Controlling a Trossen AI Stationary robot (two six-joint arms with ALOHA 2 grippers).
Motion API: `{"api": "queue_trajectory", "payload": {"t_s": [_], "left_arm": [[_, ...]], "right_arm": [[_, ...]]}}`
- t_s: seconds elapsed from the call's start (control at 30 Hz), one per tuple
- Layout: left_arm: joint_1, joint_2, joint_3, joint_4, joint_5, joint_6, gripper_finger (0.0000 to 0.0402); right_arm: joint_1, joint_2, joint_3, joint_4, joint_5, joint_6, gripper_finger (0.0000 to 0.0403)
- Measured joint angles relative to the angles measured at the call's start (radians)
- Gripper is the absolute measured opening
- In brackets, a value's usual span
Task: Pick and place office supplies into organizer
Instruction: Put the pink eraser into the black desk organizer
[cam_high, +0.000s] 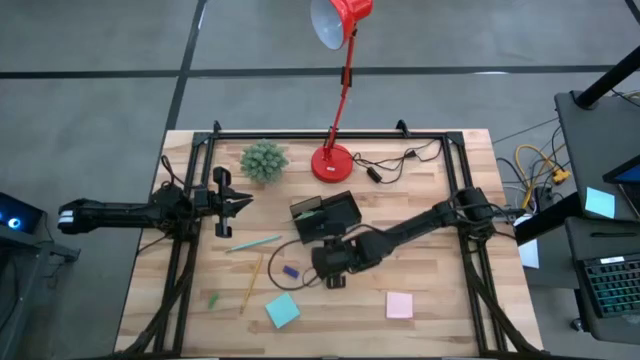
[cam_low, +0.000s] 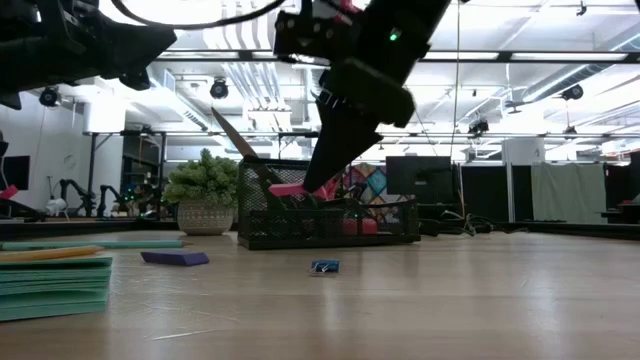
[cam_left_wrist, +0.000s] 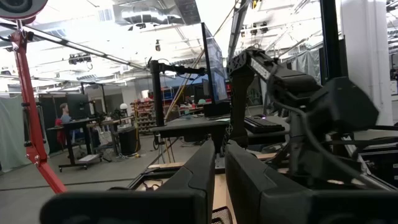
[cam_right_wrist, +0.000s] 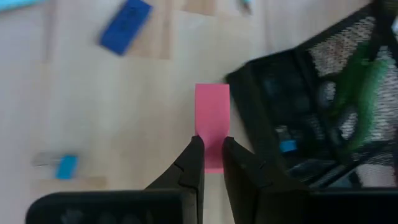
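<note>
Right gripper (cam_right_wrist: 211, 163) fills the near edge of its wrist view, fingers pinched narrow on a pink-red eraser (cam_right_wrist: 212, 124), the slab sticking out past the tips. It hangs just beside the organizer (cam_high: 330, 218), at the black mesh wall's front corner (above the wood, not inside yet). Green-handled scissors (cam_right_wrist: 365, 87) already stand in the organizer's taller back section.

Rel. to the organizer: purple eraser (cam_high: 291, 271) lies near its front on the table, blue sticky pad (cam_high: 282, 311) farther out the same way, pink sticky pad (cam_high: 400, 305) farther front and to the right arm's side. Pale green pen (cam_high: 253, 242) and yellow pencil (cam_high: 251, 282) lie on the left arm's side of it. Red lamp (cam_high: 333, 160) base and spiky plant (cam_high: 264, 161) sit behind it.

Left gripper (cam_high: 238, 201) waits well off to the organizer's left, fingers nearly together, holding nothing.
</note>
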Motion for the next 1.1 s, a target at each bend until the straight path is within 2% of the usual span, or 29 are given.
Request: {"api": "queue_trajectory", "payload": {"t_s": [0.6, 1.1], "left_arm": [[0.0, 0.0, 0.0, 0.0, 0.0, 0.0, 0.0022], [0.0, 0.0, 0.0, 0.0, 0.0, 0.0, 0.0022]], "right_arm": [[-0.127, 0.0, 0.0, 0.0, -0.004, -0.128, 0.0038], [-0.152, 0.0, 0.0, -0.005, -0.017, -0.159, 0.0038]]}}
